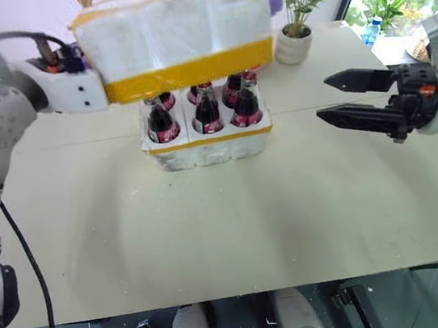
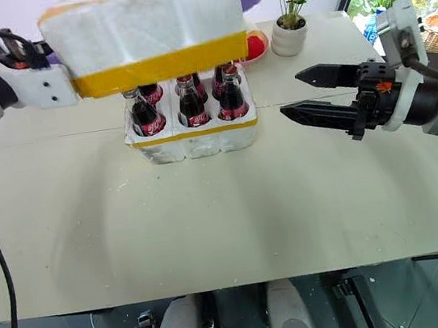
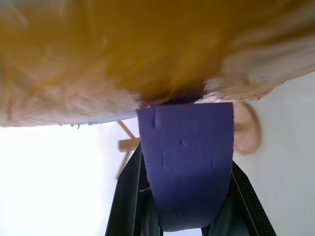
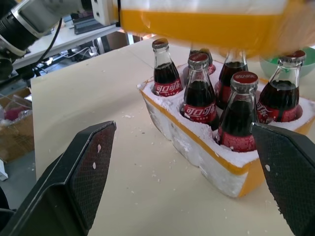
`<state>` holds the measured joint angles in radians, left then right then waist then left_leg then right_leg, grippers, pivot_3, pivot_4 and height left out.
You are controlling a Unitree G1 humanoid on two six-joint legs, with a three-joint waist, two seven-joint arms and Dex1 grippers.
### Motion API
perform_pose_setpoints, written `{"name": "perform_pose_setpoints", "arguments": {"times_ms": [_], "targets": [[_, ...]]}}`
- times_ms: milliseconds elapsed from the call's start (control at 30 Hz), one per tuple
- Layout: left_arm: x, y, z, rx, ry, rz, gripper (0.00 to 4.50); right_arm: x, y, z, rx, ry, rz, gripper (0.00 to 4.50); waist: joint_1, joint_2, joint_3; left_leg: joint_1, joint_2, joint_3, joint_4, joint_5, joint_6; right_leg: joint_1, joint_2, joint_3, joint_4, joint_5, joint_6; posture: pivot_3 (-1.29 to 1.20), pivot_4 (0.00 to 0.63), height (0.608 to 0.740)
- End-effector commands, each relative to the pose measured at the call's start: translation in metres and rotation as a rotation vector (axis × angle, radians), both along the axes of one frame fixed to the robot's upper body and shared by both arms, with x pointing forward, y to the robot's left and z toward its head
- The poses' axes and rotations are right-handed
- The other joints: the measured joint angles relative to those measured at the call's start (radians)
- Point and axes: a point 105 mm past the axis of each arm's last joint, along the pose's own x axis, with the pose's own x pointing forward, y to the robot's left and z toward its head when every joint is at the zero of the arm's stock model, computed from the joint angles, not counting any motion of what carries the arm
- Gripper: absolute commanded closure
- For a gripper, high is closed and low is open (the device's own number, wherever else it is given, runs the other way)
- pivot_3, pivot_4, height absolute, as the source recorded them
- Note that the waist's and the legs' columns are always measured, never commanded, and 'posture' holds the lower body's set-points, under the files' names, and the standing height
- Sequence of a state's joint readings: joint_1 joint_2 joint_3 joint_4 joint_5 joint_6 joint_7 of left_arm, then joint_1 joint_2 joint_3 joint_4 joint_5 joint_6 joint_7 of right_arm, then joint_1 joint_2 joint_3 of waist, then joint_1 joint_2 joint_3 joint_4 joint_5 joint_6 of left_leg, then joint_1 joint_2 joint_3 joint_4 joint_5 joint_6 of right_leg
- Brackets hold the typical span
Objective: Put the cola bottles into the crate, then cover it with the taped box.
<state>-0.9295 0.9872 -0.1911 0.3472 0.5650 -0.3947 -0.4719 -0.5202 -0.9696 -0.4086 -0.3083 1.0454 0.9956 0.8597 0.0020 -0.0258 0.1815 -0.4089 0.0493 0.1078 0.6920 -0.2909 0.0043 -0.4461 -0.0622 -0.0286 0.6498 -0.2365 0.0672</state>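
Taped box (image 1: 176,35) held level above crate (image 1: 208,145), long axis running 9-to-3 across the table; left gripper (image 3: 184,196) clamped on its 9 o'clock end. Six cola bottles (image 4: 199,93) upright in wells. Right gripper (image 1: 348,97) spread wide, empty, at crate's 3 o'clock.

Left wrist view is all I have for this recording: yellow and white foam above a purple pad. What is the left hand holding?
Observer: The taped box, lifted above the crate; the left hand is shut on the box's end.
Operator: Are the bottles loaded?
Observer: Yes, six cola bottles stand in the crate's wells, caps on.
Operator: Is the box seated yet?
Observer: No. In the right wrist view its yellow lower edge hangs just above the caps.
Operator: And the right hand?
Observer: The right hand is open, apart from the crate on its right side, holding nothing.
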Motion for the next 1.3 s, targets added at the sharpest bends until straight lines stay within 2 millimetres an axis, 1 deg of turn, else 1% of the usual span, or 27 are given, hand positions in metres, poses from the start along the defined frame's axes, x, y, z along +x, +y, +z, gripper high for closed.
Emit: {"name": "perform_pose_setpoints", "arguments": {"times_ms": [33, 167, 267, 333, 400, 433, 533, 600, 767, 833, 867, 933, 967, 1000, 1033, 1067, 1100, 1133, 1233, 1300], "targets": [[0.000, -0.009, -0.002, 0.071, -0.067, -0.032, 4.19, -0.002, 0.003, 0.014, 0.023, -0.071, -0.002, 0.00, 0.006, 0.000, 0.000, 0.000, 0.000, 0.000, 0.000, 0.000, 0.000, 0.000, 0.000, 0.000, 0.000, 0.000, 0.000, 0.00, 0.150, 0.740], [0.001, -0.011, 0.005, 0.100, -0.136, -0.034, 4.19, 0.000, 0.005, 0.013, 0.024, -0.071, -0.005, 0.00, 0.009, 0.000, 0.000, 0.000, 0.000, 0.000, 0.001, 0.000, 0.000, 0.000, 0.000, 0.000, 0.000, 0.000, 0.000, 0.00, 0.150, 0.740], [0.001, -0.003, -0.005, 0.146, -0.105, -0.010, 4.19, 0.001, 0.006, 0.011, 0.016, -0.066, -0.003, 0.00, 0.008, 0.000, 0.000, 0.000, 0.000, 0.000, 0.001, -0.001, 0.001, 0.000, 0.000, 0.000, 0.000, 0.000, 0.000, 0.00, 0.150, 0.740], [0.000, -0.001, -0.011, 0.159, -0.087, -0.012, 4.19, 0.002, 0.006, 0.008, -0.002, -0.063, -0.005, 0.00, 0.007, 0.000, 0.000, 0.000, 0.001, 0.000, 0.001, -0.001, 0.001, 0.000, 0.000, 0.000, 0.000, 0.000, 0.000, 0.00, 0.150, 0.740], [-0.001, 0.001, -0.015, 0.149, -0.074, -0.010, 3.15, 0.002, 0.006, 0.007, -0.008, -0.064, -0.006, 0.00, 0.008, 0.000, 0.000, 0.000, 0.001, 0.000, 0.001, -0.001, 0.001, 0.000, 0.000, 0.000, 0.000, 0.000, 0.000, 0.00, 0.150, 0.740], [-0.002, 0.001, -0.018, 0.143, -0.065, -0.008, 2.77, 0.003, 0.005, 0.007, -0.009, -0.065, -0.011, 0.00, 0.008, 0.000, 0.000, 0.000, 0.001, 0.000, 0.001, -0.001, 0.001, 0.000, 0.000, 0.000, 0.000, 0.000, 0.000, 0.00, 0.150, 0.740], [-0.008, 0.003, -0.026, 0.118, -0.033, -0.003, 1.28, 0.006, 0.000, 0.006, -0.026, -0.065, -0.035, 0.00, 0.009, 0.000, 0.000, 0.000, 0.001, 0.000, 0.002, -0.001, 0.001, 0.000, 0.000, 0.000, 0.000, 0.000, 0.000, 0.00, 0.150, 0.740], [-0.015, 0.006, -0.030, 0.071, -0.012, -0.005, 1.28, 0.008, -0.003, 0.002, -0.048, -0.060, -0.053, 0.00, 0.009, 0.000, 0.000, 0.000, 0.001, 0.000, 0.002, -0.001, 0.001, 0.000, 0.000, 0.000, 0.000, 0.000, 0.000, 0.00, 0.150, 0.740], [-0.035, 0.015, -0.028, -0.090, 0.039, 0.011, 1.28, 0.011, -0.010, -0.006, -0.084, -0.049, -0.084, 0.00, 0.009, 0.000, 0.000, 0.000, 0.002, 0.000, 0.003, -0.001, 0.001, 0.000, 0.000, 0.000, 0.000, 0.000, 0.000, 0.00, 0.150, 0.740], [-0.045, 0.024, -0.027, -0.191, 0.087, 0.024, 1.28, 0.013, -0.013, -0.008, -0.094, -0.047, -0.091, 0.00, 0.008, 0.000, 0.000, 0.000, 0.002, 0.000, 0.003, -0.001, 0.001, 0.001, 0.000, 0.000, 0.000, 0.000, 0.000, 0.00, 0.150, 0.740], [-0.051, 0.030, -0.028, -0.273, 0.122, 0.034, 1.28, 0.013, -0.015, -0.009, -0.098, -0.046, -0.095, 0.00, 0.007, 0.000, 0.000, 0.000, 0.002, 0.000, 0.003, -0.001, 0.001, 0.001, 0.000, 0.000, 0.000, 0.000, 0.000, 0.00, 0.150, 0.740], [-0.062, 0.050, -0.033, -0.488, 0.250, 0.070, 1.28, 0.016, -0.020, -0.009, -0.102, -0.042, -0.105, 0.00, 0.004, 0.000, 0.000, 0.000, 0.002, -0.001, 0.003, -0.001, 0.001, 0.001, 0.000, 0.000, 0.000, 0.000, 0.000, 0.00, 0.150, 0.740], [-0.066, 0.057, -0.034, -0.586, 0.304, 0.071, 1.28, 0.017, -0.022, -0.009, -0.105, -0.041, -0.109, 0.00, 0.003, 0.000, 0.000, 0.000, 0.003, -0.001, 0.003, -0.001, 0.002, 0.001, 0.000, 0.000, 0.001, 0.000, 0.000, 0.00, 0.150, 0.740], [-0.069, 0.060, -0.035, -0.644, 0.339, 0.068, 1.28, 0.018, -0.023, -0.010, -0.108, -0.042, -0.111, 0.00, 0.002, 0.000, 0.000, 0.000, 0.003, -0.001, 0.004, -0.001, 0.001, 0.001, 0.000, 0.000, 0.001, 0.000, 0.000, 0.00, 0.150, 0.740], [-0.073, 0.069, -0.034, -0.817, 0.428, 0.075, 1.28, 0.019, -0.024, -0.010, -0.110, -0.041, -0.113, 0.00, 0.002, 0.000, 0.000, 0.001, 0.002, -0.001, 0.004, -0.001, 0.001, 0.001, 0.000, -0.001, 0.001, 0.000, 0.000, 0.00, 0.150, 0.740], [-0.079, 0.075, -0.031, -0.996, 0.543, 0.043, 1.28, 0.021, -0.026, -0.009, -0.111, -0.041, -0.114, 0.00, 0.002, 0.000, 0.000, 0.001, 0.002, -0.001, 0.004, -0.001, 0.001, 0.002, 0.000, -0.001, 0.001, 0.000, 0.000, 0.00, 0.150, 0.740], [-0.085, 0.076, -0.028, -1.122, 0.653, -0.003, 1.28, 0.023, -0.027, -0.009, -0.111, -0.040, -0.114, 0.00, 0.003, 0.000, 0.000, 0.001, 0.003, -0.002, 0.005, -0.001, 0.001, 0.002, 0.000, -0.001, 0.001, 0.000, 0.000, 0.00, 0.150, 0.740], [-0.092, 0.075, -0.024, -1.201, 0.744, -0.049, 1.28, 0.025, -0.028, -0.009, -0.114, -0.039, -0.112, 0.00, 0.003, 0.000, 0.000, 0.001, 0.003, -0.002, 0.005, -0.001, 0.001, 0.003, 0.000, -0.001, 0.001, 0.000, 0.000, 0.00, 0.150, 0.740], [-0.107, 0.078, -0.014, -1.247, 0.912, -0.098, 1.28, 0.031, -0.029, -0.009, -0.130, -0.036, -0.099, 0.00, 0.001, 0.000, 0.000, 0.001, 0.002, -0.003, 0.005, -0.001, 0.001, 0.003, 0.000, -0.001, 0.000, 0.000, 0.001, 0.00, 0.150, 0.740], [-0.116, 0.078, -0.015, -1.230, 1.021, -0.098, 1.28, 0.034, -0.029, -0.010, -0.135, -0.031, -0.085, 0.00, 0.000, 0.001, 0.000, 0.001, 0.002, -0.003, 0.005, -0.001, 0.001, 0.003, 0.000, -0.001, 0.000, 0.000, 0.001, 0.00, 0.150, 0.740]]}}
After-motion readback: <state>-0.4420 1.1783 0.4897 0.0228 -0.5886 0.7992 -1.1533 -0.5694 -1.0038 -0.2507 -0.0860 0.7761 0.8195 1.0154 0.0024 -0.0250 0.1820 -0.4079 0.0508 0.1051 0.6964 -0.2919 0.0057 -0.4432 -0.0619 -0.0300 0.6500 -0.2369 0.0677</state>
